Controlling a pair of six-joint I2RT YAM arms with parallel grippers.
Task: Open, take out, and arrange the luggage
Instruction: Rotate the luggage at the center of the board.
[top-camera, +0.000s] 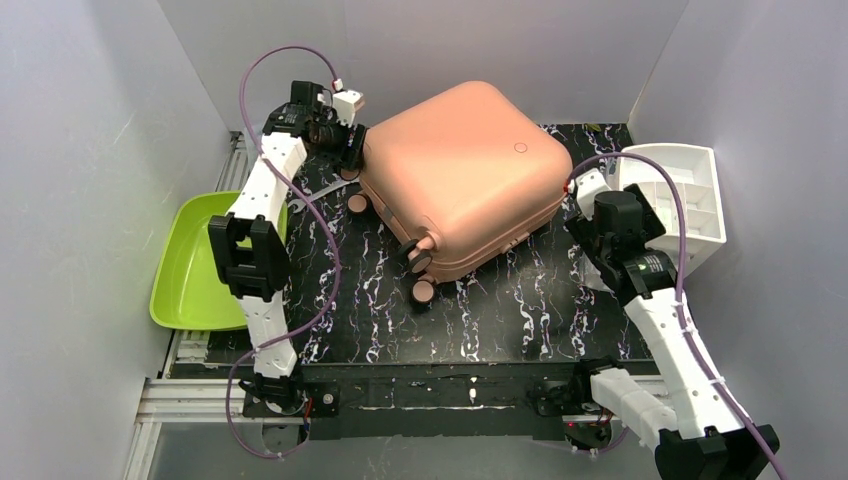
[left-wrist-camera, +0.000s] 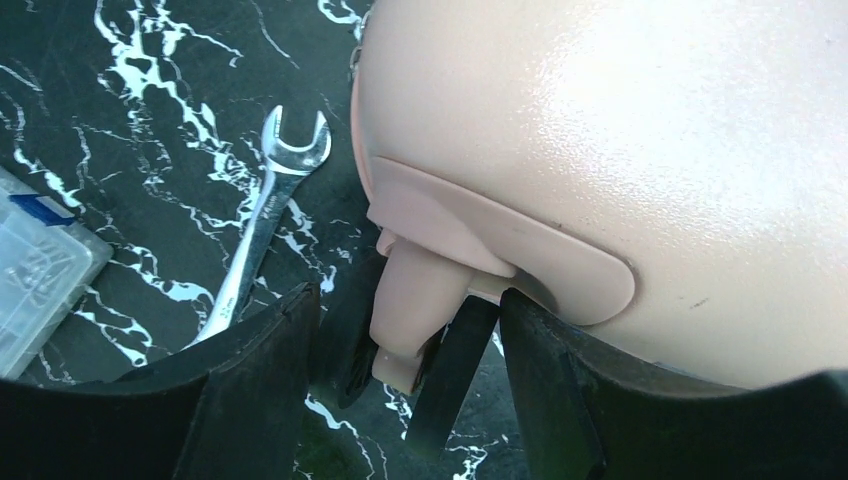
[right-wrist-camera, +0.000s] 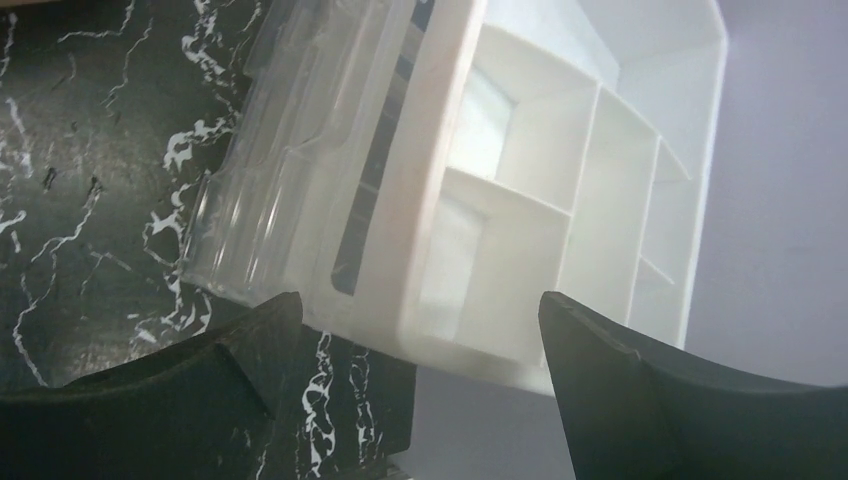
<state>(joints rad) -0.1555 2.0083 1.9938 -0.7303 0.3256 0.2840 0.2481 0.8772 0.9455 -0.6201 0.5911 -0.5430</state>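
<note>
1. The luggage (top-camera: 465, 170) lies flat and shut on the far middle of the black marbled desk (top-camera: 480, 310). It is turned at an angle, with its wheels pointing near and left.
2. The left pincer (left-wrist-camera: 408, 300) is at the luggage's far-left corner, with its jaws partway apart on either side of a pink wheel (left-wrist-camera: 405, 320). I cannot tell whether they press on it.
3. A silver wrench (left-wrist-camera: 270, 200) lies on the desk just left of that corner, apart from the shell.
4. The right pincer (right-wrist-camera: 420, 310) stands wide and holds nothing. It hangs just beside the white organizer (top-camera: 690, 190) at the desk's far right edge.
5. A lime-green tray (top-camera: 190, 270) sits off the desk's left side, beside the left arm.
</note>
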